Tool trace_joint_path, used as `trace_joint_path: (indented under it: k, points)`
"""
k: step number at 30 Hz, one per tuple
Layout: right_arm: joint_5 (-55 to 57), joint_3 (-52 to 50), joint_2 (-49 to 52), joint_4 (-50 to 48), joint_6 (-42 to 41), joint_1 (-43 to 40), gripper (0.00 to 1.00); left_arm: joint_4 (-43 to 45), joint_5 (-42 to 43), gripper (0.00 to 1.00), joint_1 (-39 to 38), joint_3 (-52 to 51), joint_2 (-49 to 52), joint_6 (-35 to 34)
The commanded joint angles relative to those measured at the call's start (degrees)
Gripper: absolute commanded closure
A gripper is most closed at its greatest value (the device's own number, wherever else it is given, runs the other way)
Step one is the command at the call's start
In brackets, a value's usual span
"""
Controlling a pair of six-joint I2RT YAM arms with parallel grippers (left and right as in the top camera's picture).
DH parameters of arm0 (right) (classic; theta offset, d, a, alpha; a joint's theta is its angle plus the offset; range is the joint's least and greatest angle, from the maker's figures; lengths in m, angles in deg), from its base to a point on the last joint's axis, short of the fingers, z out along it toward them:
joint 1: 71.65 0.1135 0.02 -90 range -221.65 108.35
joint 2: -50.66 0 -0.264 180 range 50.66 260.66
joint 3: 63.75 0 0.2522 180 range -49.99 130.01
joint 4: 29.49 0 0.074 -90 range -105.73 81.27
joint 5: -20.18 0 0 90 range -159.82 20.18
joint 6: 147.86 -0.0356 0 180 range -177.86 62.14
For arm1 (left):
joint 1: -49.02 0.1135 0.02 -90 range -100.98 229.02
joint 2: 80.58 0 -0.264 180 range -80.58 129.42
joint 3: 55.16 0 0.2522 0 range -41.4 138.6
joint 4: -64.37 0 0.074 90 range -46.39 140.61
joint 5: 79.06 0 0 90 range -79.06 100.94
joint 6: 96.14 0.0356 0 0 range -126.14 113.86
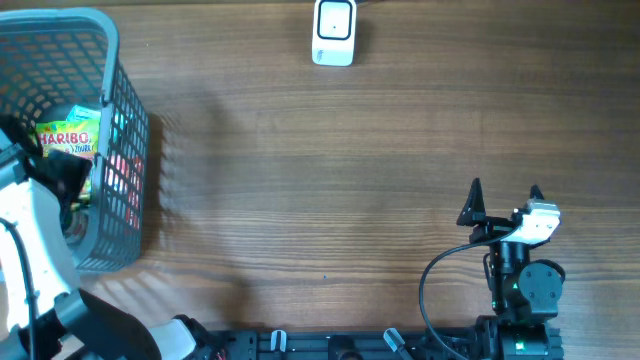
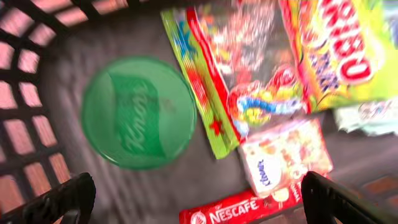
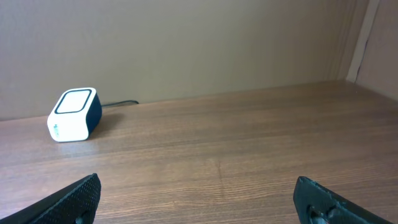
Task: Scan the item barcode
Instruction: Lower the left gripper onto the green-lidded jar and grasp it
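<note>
The grey mesh basket (image 1: 120,150) stands at the table's left edge, and my left arm reaches down into it. In the left wrist view my left gripper (image 2: 199,202) hangs open above the items on the basket floor. These are a round green Knorr lid (image 2: 138,113), a clear gummy candy bag (image 2: 249,74), a yellow Haribo bag (image 2: 348,50), a small white and pink packet (image 2: 283,158) and a red Nescafe packet (image 2: 233,211). Nothing is between the fingers. The white barcode scanner (image 1: 333,32) sits at the far middle of the table. My right gripper (image 1: 505,195) is open and empty at the near right.
The scanner (image 3: 73,115) shows far left in the right wrist view, its cable running back to the wall. Bare wooden table (image 1: 330,190) lies between basket, scanner and right arm. The basket's mesh walls (image 2: 25,81) close in around the left gripper.
</note>
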Motion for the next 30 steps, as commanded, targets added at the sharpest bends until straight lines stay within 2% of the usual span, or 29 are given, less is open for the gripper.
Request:
trace_joint_path:
  k: [1, 9, 16, 22, 30]
  points:
    - [-0.9, 0.0, 0.1, -0.2, 0.5, 0.2, 0.00, -0.3, -3.4, 0.00, 1.4, 0.7, 0.5, 0.3]
    - [-0.9, 0.0, 0.1, -0.2, 0.5, 0.2, 0.00, -0.9, -1.8, 0.00, 6.3, 0.6, 5.1, 0.2]
    - [-0.9, 0.0, 0.1, -0.2, 0.5, 0.2, 0.00, -0.2, -0.8, 0.00, 6.6, 0.6, 10.3, 0.2]
    - [-0.9, 0.0, 0.1, -0.2, 0.5, 0.2, 0.00, 3.1, -0.8, 0.00, 6.6, 0.6, 15.0, 0.3]
    - [-0.9, 0.0, 0.1, -0.2, 0.5, 0.2, 0.00, 8.5, -0.8, 0.02, 6.6, 0.6, 16.1, 0.3]
